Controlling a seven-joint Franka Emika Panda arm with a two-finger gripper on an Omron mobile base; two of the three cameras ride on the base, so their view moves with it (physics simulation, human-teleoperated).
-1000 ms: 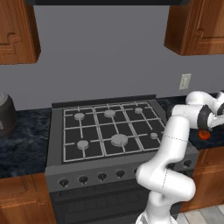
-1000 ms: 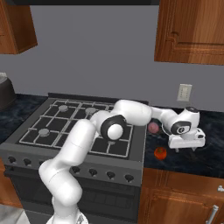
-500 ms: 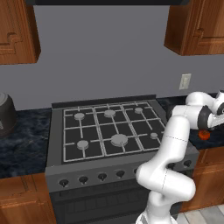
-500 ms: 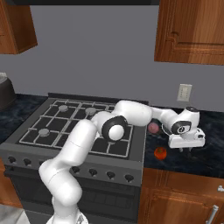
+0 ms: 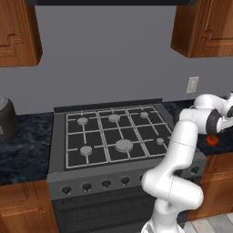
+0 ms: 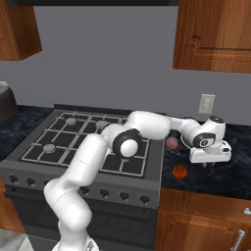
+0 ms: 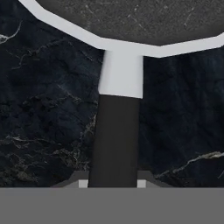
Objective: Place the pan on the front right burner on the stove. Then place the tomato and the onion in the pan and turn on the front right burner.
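Gripper [image 6: 212,164] is reached out over the dark counter [image 6: 230,176] right of the stove [image 6: 73,147], hand pointing down.

Hand view: the pan [image 7: 131,17] lies on the counter straight ahead, thin light rim on top, the slim dark handle [image 7: 114,140] running down the middle between the two finger tips [image 7: 83,183]. The tips sit on either side of the handle's near end, closed up against its sides. Cannot tell whether they're actually pinching it or just touching it; contact is visible on both sides.

Judgement: this is the pan pickup step, first in the task. Approaching along the handle makes sense: it's the only part slim enough for a two-finger pinch, and the bowl then hangs clear of the hand.

Tomato [image 6: 179,171] sits on the counter just right of the stove's front corner; onion [image 6: 171,142] is further back, also right of the stove, beside the forearm. Both are apart from the pan and untouched.

Front right burner [image 5: 159,141] on the stove is bare under its grate, nothing on it yet.

Risk: the off-centre grip will let the pan tip when lifted.
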